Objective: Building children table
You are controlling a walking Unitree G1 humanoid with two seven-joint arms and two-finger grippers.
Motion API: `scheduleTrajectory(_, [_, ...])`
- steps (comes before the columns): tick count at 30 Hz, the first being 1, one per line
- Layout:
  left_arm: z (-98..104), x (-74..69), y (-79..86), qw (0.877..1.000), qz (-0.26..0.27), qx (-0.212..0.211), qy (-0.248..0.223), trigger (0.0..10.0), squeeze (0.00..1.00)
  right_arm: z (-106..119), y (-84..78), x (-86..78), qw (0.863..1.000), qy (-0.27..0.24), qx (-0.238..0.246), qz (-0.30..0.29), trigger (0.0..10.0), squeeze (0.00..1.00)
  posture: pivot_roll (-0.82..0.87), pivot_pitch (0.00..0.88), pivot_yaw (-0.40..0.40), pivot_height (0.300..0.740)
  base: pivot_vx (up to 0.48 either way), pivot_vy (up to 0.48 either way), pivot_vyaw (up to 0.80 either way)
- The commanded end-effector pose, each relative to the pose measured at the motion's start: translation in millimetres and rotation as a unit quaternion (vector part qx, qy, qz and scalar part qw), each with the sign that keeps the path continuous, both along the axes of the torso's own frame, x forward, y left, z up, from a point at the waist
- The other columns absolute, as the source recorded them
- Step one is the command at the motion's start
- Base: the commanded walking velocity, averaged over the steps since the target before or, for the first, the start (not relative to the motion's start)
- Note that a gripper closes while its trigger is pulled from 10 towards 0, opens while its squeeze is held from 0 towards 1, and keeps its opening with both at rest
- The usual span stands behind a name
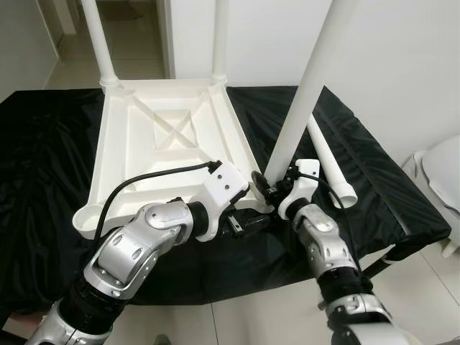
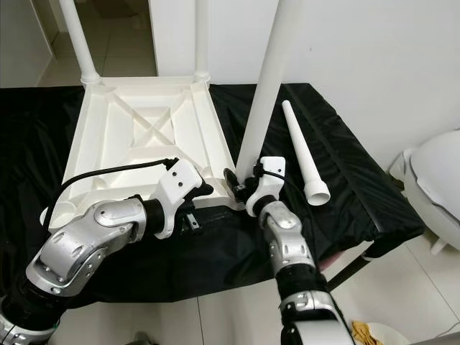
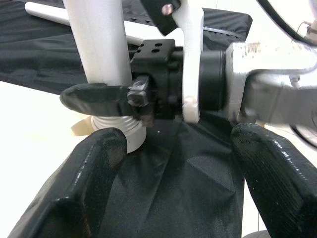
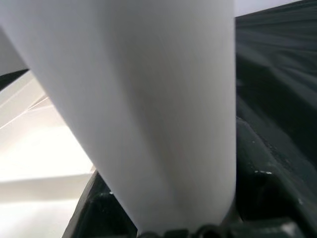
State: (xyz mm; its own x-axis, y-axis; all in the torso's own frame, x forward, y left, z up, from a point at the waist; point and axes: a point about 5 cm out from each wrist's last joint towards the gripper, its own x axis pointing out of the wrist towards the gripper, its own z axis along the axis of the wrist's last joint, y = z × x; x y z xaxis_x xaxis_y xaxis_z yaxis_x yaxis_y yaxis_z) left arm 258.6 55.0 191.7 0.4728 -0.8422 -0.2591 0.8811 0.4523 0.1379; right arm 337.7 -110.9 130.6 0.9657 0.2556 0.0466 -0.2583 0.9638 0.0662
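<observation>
Left eye view: my right gripper [image 1: 267, 188] clamps the third leg [image 1: 305, 93] above the tabletop [image 1: 162, 136] corner socket; I'd keep it plumb while threading, left gripper [image 1: 248, 219] spread wide beside.

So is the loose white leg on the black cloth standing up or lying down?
Lying down. The loose leg rests flat on the black cloth, beside the upside-down tabletop.

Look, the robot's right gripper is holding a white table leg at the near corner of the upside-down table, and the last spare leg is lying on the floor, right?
Almost. The right gripper does hold the table leg at the near corner of the upside-down table. But the spare leg lies on the black cloth, not the floor, as the right eye view shows.
</observation>
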Motion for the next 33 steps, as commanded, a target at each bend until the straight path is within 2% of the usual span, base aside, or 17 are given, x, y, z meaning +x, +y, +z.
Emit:
scheduleTrajectory(1, [-1.0,-4.3,-3.4,1.0,-0.024,0.003,0.005,10.0,0.0,-11.6,-2.8,-4.2,0.997,0.036,0.006,-0.061,0.0,0.0,-0.02,0.008,-0.059,0.74,0.0,0.0,0.0])
scheduleTrajectory(8, [-0.9,-3.5,-5.0,1.0,-0.027,0.003,0.004,10.0,0.0,-10.8,5.6,-7.8,0.994,0.044,0.001,-0.1,0.0,0.0,-0.02,0.0,-0.061,0.74,0.0,0.0,0.0])
scheduleTrajectory(9, [-0.8,-3.4,-5.4,1.0,-0.027,0.003,0.003,10.0,0.0,-9.2,5.6,-7.8,0.994,0.046,0.003,-0.1,3.4,0.0,-0.02,0.0,-0.062,0.74,0.0,0.0,0.0])
scheduleTrajectory(11, [-0.7,-3.3,-5.6,1.0,-0.028,0.003,0.003,10.0,0.0,-8.1,5.2,-7.6,0.994,0.047,0.006,-0.1,3.4,0.0,-0.02,0.0,-0.062,0.74,0.0,0.0,0.0])
scheduleTrajectory(12, [-0.8,-3.2,-5.5,1.0,-0.028,0.003,0.002,10.0,0.0,-6.7,2.2,-6.9,0.993,0.047,0.008,-0.103,10.0,0.0,-0.02,0.0,-0.063,0.74,0.0,0.0,0.0])
scheduleTrajectory(13, [-0.8,-3.2,-5.5,1.0,-0.028,0.003,0.002,10.0,0.0,-6.7,2.2,-6.9,0.993,0.047,0.008,-0.103,10.0,0.0,-0.02,0.0,-0.063,0.74,0.0,0.0,0.0])
scheduleTrajectory(14, [-0.9,-3.2,-5.3,1.0,-0.028,0.004,0.002,10.0,0.0,-5.1,-1.7,-4.9,0.994,0.043,0.01,-0.096,10.0,1.0,-0.02,0.0,-0.062,0.74,0.0,0.0,0.0])
scheduleTrajectory(20, [-0.5,-3.0,-5.3,1.0,-0.028,0.005,0.001,10.0,0.0,4.0,-17.2,1.3,0.996,0.035,0.007,-0.085,10.0,1.0,-0.02,0.0,-0.061,0.74,0.0,0.0,0.0])
scheduleTrajectory(22, [-0.1,-2.4,-5.2,1.0,-0.028,0.005,0.0,10.0,0.0,7.8,-26.4,9.4,0.999,0.034,-0.004,-0.036,10.0,1.0,-0.02,0.0,-0.057,0.74,0.0,0.0,0.0])
scheduleTrajectory(24, [-0.1,-2.4,-5.2,1.0,-0.028,0.005,0.0,10.0,0.0,7.8,-26.4,9.4,0.999,0.034,-0.004,-0.036,10.0,1.0,-0.02,0.0,-0.057,0.74,0.0,0.0,0.0])
scheduleTrajectory(25, [0.0,-2.3,-5.1,1.0,-0.028,0.005,0.0,10.0,0.0,8.5,-28.1,11.5,0.999,0.037,-0.013,0.001,10.0,1.0,-0.02,0.0,-0.057,0.74,0.0,0.0,0.0])
scheduleTrajectory(26, [0.2,-2.0,-5.0,1.0,-0.028,0.005,-0.001,10.0,0.0,8.8,-29.9,13.1,0.998,0.037,-0.029,0.049,10.0,0.0,-0.02,0.0,-0.055,0.74,0.0,0.0,0.0])
scheduleTrajectory(29, [0.3,-1.9,-5.0,1.0,-0.028,0.006,-0.001,10.0,0.0,10.1,-30.5,13.7,0.995,0.027,-0.045,0.087,10.0,0.0,-0.02,0.0,-0.055,0.74,0.0,0.0,0.0])
scheduleTrajectory(30, [0.6,-1.7,-4.8,1.0,-0.028,0.006,-0.001,10.0,0.0,10.0,-29.9,13.5,0.99,0.023,-0.061,0.128,10.0,0.0,-0.02,0.0,-0.051,0.74,0.0,0.0,0.0])
scheduleTrajectory(31, [0.6,-1.7,-4.8,1.0,-0.028,0.006,-0.001,10.0,0.0,10.0,-29.9,13.5,0.99,0.023,-0.061,0.128,10.0,0.0,-0.02,0.0,-0.051,0.74,0.0,0.0,0.0])
scheduleTrajectory(32, [0.9,-1.5,-4.5,1.0,-0.027,0.006,-0.002,10.0,0.0,11.1,-28.1,13.6,0.979,0.011,-0.087,0.183,10.0,0.0,-0.02,0.0,-0.048,0.74,0.0,0.0,0.0])
scheduleTrajectory(33, [1.0,-1.4,-4.2,1.0,-0.027,0.005,-0.002,10.0,0.0,11.8,-27.8,13.9,0.975,0.008,-0.095,0.199,10.0,0.0,-0.02,0.0,-0.048,0.74,0.0,0.0,0.0])
